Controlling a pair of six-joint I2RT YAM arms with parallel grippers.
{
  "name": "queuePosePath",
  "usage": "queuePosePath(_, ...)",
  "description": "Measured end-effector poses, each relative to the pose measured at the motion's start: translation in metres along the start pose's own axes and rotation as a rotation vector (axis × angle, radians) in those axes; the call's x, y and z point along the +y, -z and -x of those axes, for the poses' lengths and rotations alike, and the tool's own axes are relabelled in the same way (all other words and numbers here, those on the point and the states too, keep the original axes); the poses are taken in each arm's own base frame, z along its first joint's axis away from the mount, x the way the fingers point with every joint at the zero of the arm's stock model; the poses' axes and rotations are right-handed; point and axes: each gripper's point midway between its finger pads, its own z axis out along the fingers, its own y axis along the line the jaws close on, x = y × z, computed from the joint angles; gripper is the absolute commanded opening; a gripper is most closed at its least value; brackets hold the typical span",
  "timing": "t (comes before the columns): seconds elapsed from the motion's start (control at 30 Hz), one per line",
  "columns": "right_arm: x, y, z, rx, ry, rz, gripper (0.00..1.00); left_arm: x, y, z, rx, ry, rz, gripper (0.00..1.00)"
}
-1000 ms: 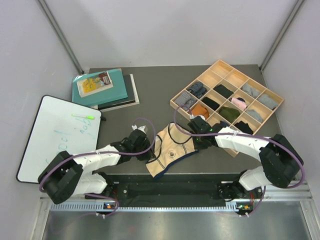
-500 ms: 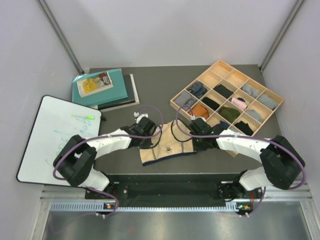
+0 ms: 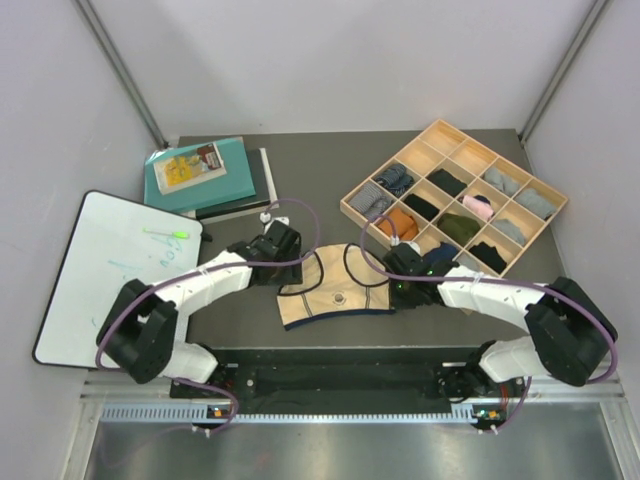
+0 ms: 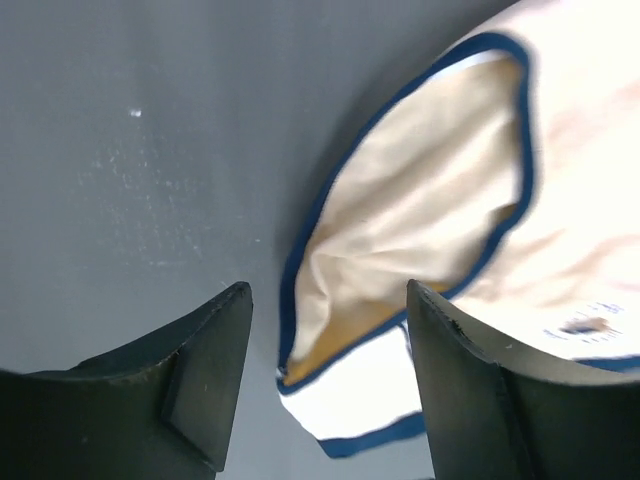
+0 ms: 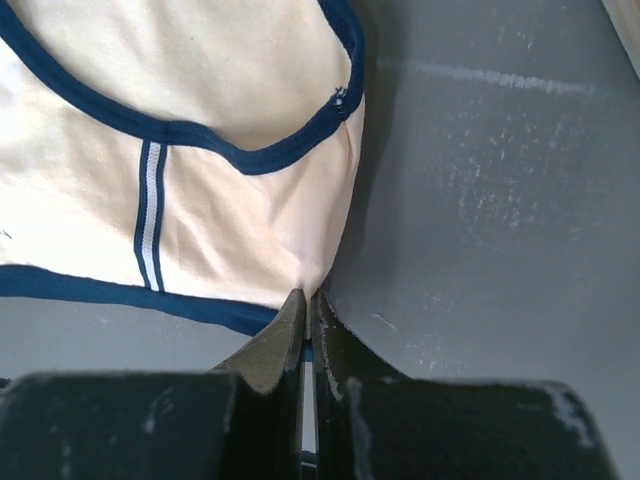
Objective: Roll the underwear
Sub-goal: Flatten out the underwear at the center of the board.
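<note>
The beige underwear point(image 3: 335, 292) with dark navy edging lies spread on the dark table between my two arms. My left gripper point(image 3: 290, 255) hovers at its far left corner, open, with nothing between its fingers. In the left wrist view the underwear point(image 4: 430, 200) shows its navy-edged leg opening just beyond the left gripper point(image 4: 325, 350). My right gripper point(image 3: 393, 284) is shut on the right edge of the underwear point(image 5: 200, 150), and the cloth is pinched at the tips of the right gripper point(image 5: 310, 296). Light-grey rolled cloths are in view in the tray.
A wooden compartment tray point(image 3: 437, 126) with rolled socks and cloths stands at the back right, close behind my right arm. A stack of books point(image 3: 205, 175) lies at the back left. A whiteboard point(image 3: 110, 270) leans off the table's left side.
My left gripper carried the left side of the underwear toward the far left, then opened and let go. The cloth now lies flatter. The right gripper kept its grip.
</note>
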Motion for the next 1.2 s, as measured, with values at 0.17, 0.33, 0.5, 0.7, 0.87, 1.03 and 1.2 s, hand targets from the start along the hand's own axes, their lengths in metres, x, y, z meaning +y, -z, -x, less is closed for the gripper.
queuePosePath(0.17, -0.001, 0.0, 0.0, 0.0, -0.001, -0.006, 0.0, -0.02, 0.025, 0.013, -0.06, 0.022, -0.119, 0.68)
queuePosePath(0.33, -0.001, 0.003, 0.002, -0.001, 0.005, -0.014, 0.0, -0.021, 0.033, 0.0, -0.064, 0.056, -0.161, 0.63)
queuePosePath(0.5, 0.005, 0.006, 0.011, -0.018, 0.012, 0.001, 0.18, -0.005, 0.034, -0.021, -0.052, 0.085, -0.144, 0.62)
queuePosePath(0.7, 0.008, 0.006, 0.015, -0.028, 0.01, 0.01, 0.42, -0.007, 0.026, -0.04, -0.031, 0.122, -0.194, 0.6)
queuePosePath(0.87, 0.004, 0.006, 0.016, -0.034, 0.008, -0.01, 0.5, 0.0, 0.015, -0.047, -0.006, 0.149, -0.147, 0.58)
queuePosePath(1.03, 0.0, 0.009, 0.022, -0.055, -0.013, -0.018, 0.5, 0.012, 0.008, -0.053, -0.004, 0.177, -0.103, 0.53)
queuePosePath(1.2, -0.008, 0.007, 0.03, -0.07, -0.053, -0.026, 0.48, 0.017, 0.006, -0.053, -0.018, 0.191, -0.078, 0.44)
